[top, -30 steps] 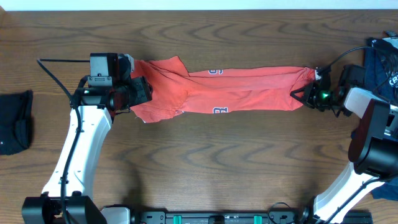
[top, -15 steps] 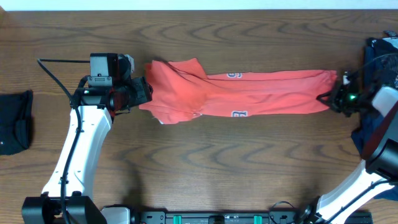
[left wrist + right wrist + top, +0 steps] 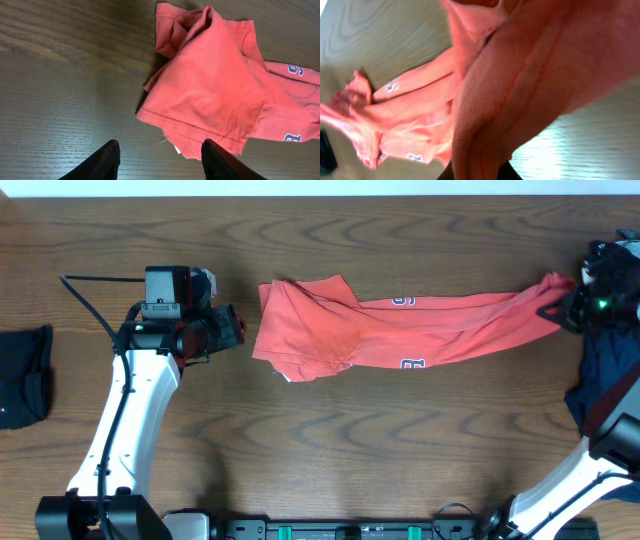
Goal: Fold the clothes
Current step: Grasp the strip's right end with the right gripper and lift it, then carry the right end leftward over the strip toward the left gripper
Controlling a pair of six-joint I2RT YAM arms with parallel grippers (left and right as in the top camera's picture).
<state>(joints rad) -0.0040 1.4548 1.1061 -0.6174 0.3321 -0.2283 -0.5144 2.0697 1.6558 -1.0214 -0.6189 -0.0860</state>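
The red T-shirt [image 3: 400,330] lies stretched in a long bunch across the worktop [image 3: 350,450]. Its right end is pinched in the clenched right hand [image 3: 575,295], next to a navy shirt [image 3: 605,375]. The left hand [image 3: 160,150] hangs released and empty, just left of the crumpled end.

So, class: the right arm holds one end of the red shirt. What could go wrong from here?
1. The left gripper is open and off the shirt, so nothing anchors it; a pull by the right gripper may just drag the bunched cloth instead of flattening it.
2. The held end sits by the navy shirt; lowered there, the two could tangle.
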